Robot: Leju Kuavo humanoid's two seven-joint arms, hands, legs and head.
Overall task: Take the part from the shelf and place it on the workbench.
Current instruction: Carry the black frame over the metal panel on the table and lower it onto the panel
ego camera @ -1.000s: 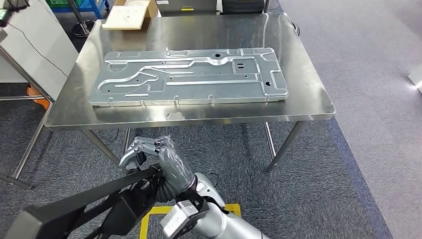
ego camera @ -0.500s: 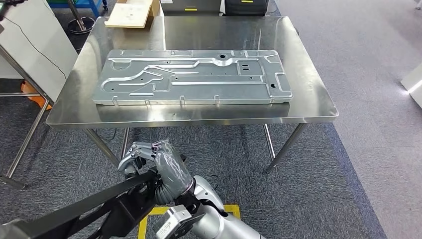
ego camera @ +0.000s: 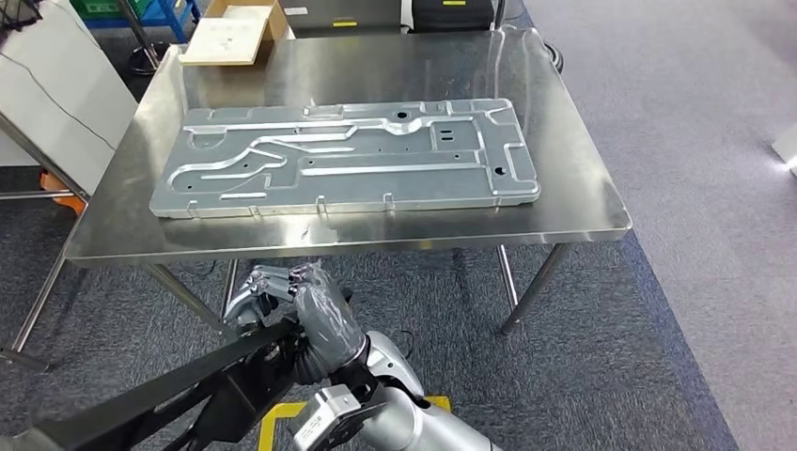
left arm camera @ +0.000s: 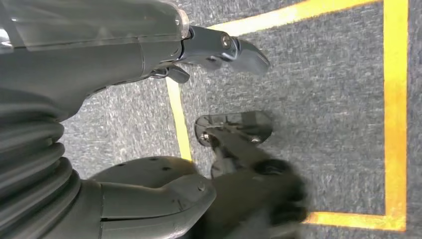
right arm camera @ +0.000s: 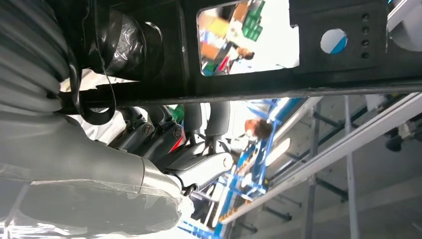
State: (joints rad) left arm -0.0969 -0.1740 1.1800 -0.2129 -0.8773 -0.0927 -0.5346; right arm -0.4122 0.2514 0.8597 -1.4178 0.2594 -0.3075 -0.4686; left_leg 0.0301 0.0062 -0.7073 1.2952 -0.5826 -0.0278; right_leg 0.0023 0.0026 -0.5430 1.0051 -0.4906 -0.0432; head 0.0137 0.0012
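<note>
The steel workbench (ego camera: pixel 564 202) at twelve o'clock already carries a large stamped metal panel (ego camera: pixel 348 160), so landing room is scarce. The long black part (ego camera: pixel 179 399) runs off toward seven o'clock, gripped at its near end by the right hand (ego camera: pixel 296 305); its far end could sag and clip the table edge. The left hand (left arm camera: pixel 239 124) hangs over the floor, its fingers open.
</note>
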